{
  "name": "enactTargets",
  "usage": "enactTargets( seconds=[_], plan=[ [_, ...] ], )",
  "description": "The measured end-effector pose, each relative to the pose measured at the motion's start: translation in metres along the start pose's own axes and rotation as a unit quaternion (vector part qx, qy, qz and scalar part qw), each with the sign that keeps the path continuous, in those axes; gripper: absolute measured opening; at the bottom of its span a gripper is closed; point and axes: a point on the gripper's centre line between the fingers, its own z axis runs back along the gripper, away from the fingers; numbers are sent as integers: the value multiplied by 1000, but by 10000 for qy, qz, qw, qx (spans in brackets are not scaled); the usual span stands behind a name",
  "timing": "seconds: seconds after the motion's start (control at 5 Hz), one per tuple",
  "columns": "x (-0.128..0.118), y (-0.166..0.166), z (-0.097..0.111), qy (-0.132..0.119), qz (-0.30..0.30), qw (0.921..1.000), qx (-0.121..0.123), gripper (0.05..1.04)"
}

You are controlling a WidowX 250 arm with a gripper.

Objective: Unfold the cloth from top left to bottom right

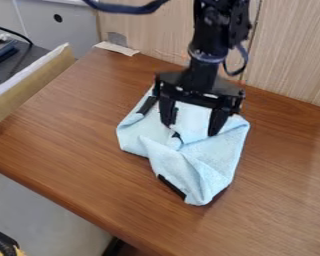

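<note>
The gripper (192,128) hangs over the upper part of the cloth, its two fingers pointing down and standing well apart, so it is open. Light blue and crumpled, the cloth (201,167) lies bunched on the wooden table, with folds running toward its lower corner. Dark strips show along its upper left and lower left edges, and a small dark patch shows between the fingers. Whether the fingertips touch the cloth, I cannot tell.
Around the cloth spreads the brown table (76,130), with a wood-grain panel (289,55) along its back. A pale scrap (116,48) lies at the table's back left corner. A cardboard-coloured ledge (29,82) borders the left side.
</note>
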Motion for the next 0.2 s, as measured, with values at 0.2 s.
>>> enactTargets(
  seconds=[0.2],
  plan=[
    [0, 1, 0, 14, -14, 10000, 10, 1001]
  ],
)
